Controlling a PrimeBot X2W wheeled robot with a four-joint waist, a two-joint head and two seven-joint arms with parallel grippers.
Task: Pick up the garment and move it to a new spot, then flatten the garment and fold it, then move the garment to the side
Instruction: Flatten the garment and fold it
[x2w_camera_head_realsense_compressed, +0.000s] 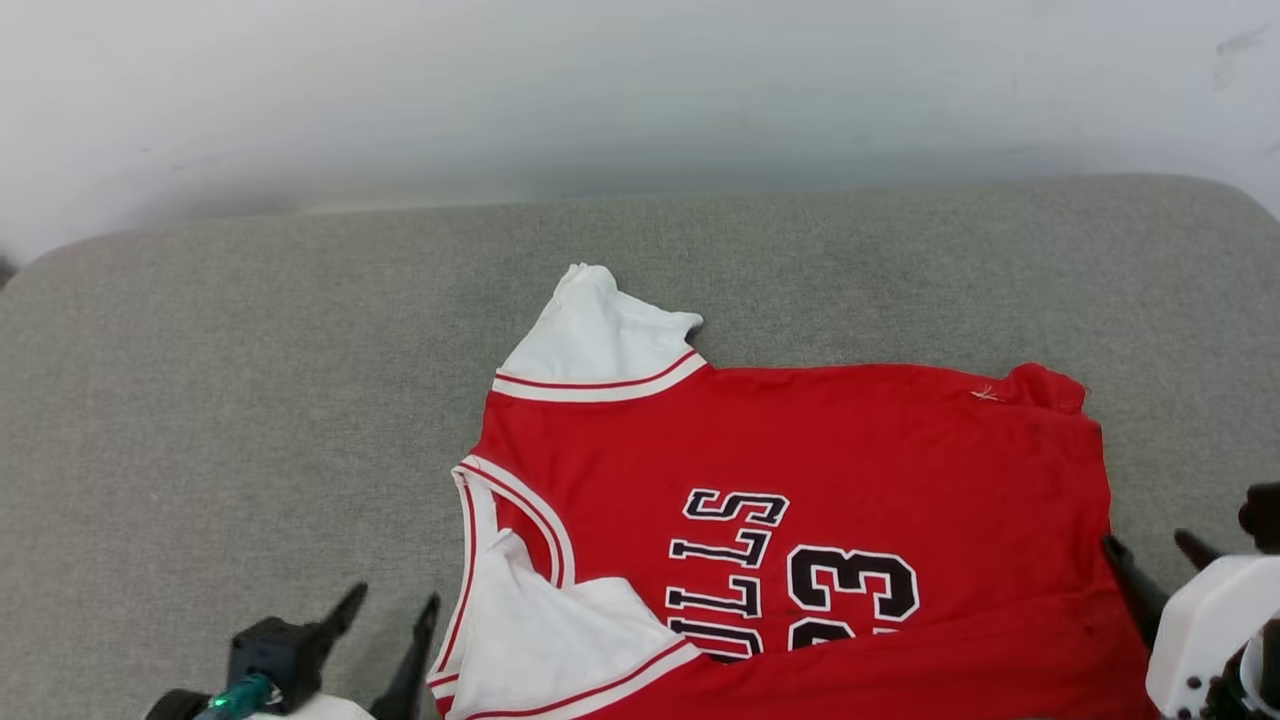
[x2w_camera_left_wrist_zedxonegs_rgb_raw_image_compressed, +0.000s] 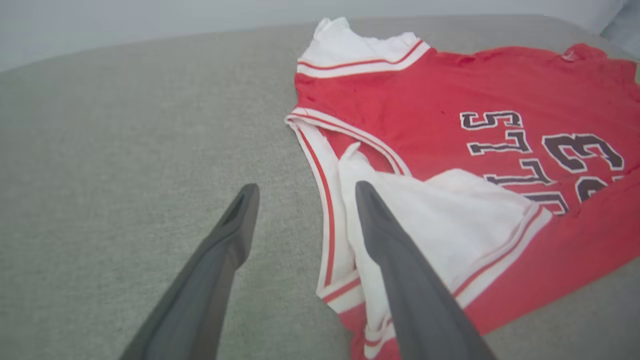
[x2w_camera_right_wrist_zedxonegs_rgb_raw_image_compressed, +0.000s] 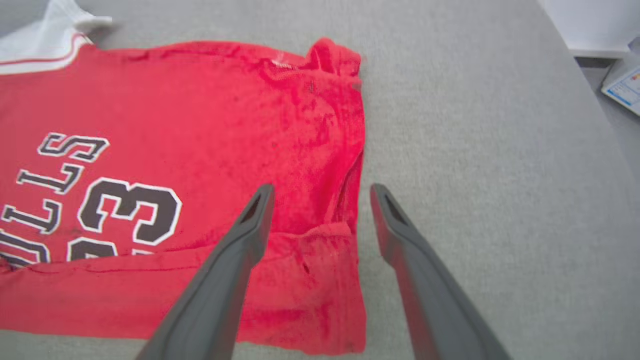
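The garment (x2w_camera_head_realsense_compressed: 800, 450) (x2w_camera_left_wrist_zedxonegs_rgb_raw_image_compressed: 425, 115) (x2w_camera_right_wrist_zedxonegs_rgb_raw_image_compressed: 200, 125) is a red jersey with white sleeves and black lettering, lying sideways on the grey cushion, its near strip folded over onto the chest. My left gripper (x2w_camera_head_realsense_compressed: 390, 610) (x2w_camera_left_wrist_zedxonegs_rgb_raw_image_compressed: 302, 192) hovers open at the collar end, one finger over the folded white sleeve, nothing held. At the hem end my right gripper (x2w_camera_head_realsense_compressed: 1155, 545) (x2w_camera_right_wrist_zedxonegs_rgb_raw_image_compressed: 320, 192) is open too, straddling the hem edge above the folded corner, with nothing between its fingers.
The grey cushion (x2w_camera_head_realsense_compressed: 250, 400) stretches wide to the left and behind the garment. A pale wall (x2w_camera_head_realsense_compressed: 640, 90) rises beyond its far edge. In the right wrist view, the cushion's edge drops to a floor with a paper (x2w_camera_right_wrist_zedxonegs_rgb_raw_image_compressed: 625, 90) at the upper right.
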